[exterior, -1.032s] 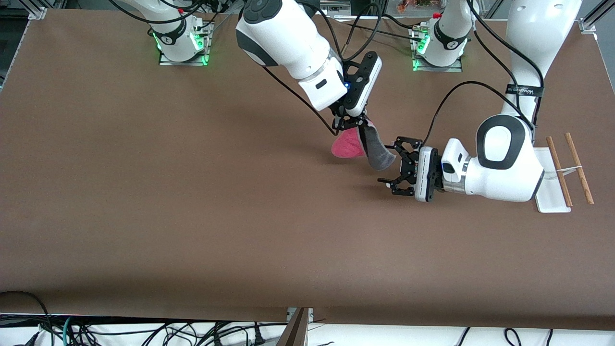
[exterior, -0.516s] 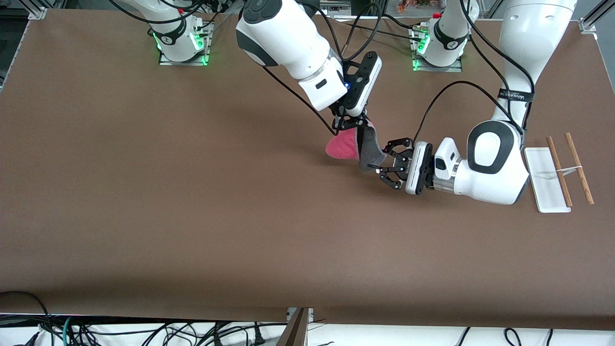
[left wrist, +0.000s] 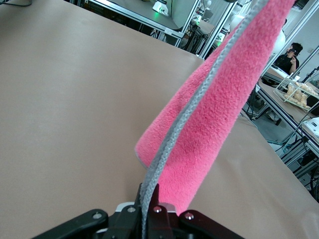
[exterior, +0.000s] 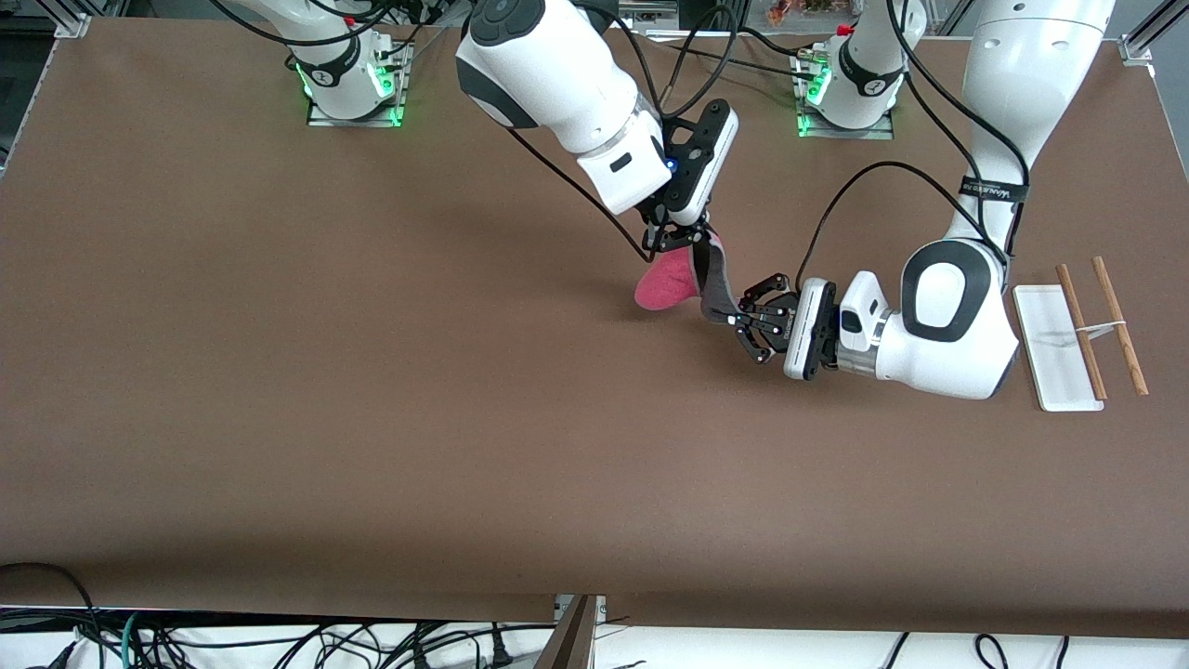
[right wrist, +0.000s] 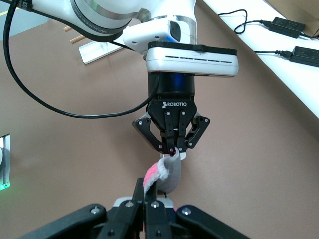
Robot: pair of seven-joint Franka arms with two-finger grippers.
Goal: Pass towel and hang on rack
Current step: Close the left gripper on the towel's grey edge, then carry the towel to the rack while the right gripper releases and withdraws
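The towel (exterior: 665, 283), pink-red on one side and dark grey on the other, hangs over the middle of the table. My right gripper (exterior: 676, 243) is shut on its upper end. My left gripper (exterior: 739, 318) is shut on its lower grey corner. In the left wrist view my left gripper (left wrist: 148, 197) is clamped on the pale grey edging, and the pink side of the towel (left wrist: 219, 109) rises away from it. In the right wrist view my right gripper (right wrist: 151, 191) pinches the towel (right wrist: 169, 174), and my left gripper (right wrist: 173, 148) grips its other end. The rack (exterior: 1054, 353) stands at the left arm's end of the table.
The rack's two brown rods (exterior: 1119, 325) lie parallel over its white base, beside the left arm's elbow; the rack also shows in the right wrist view (right wrist: 94, 50). Brown table surface (exterior: 372, 418) lies all around. Cables hang below the table's edge nearest the front camera.
My left gripper has moved in toward the towel and shut on its lower grey end, pulling that end slightly toward itself. My right gripper has stayed in place, still holding the towel.
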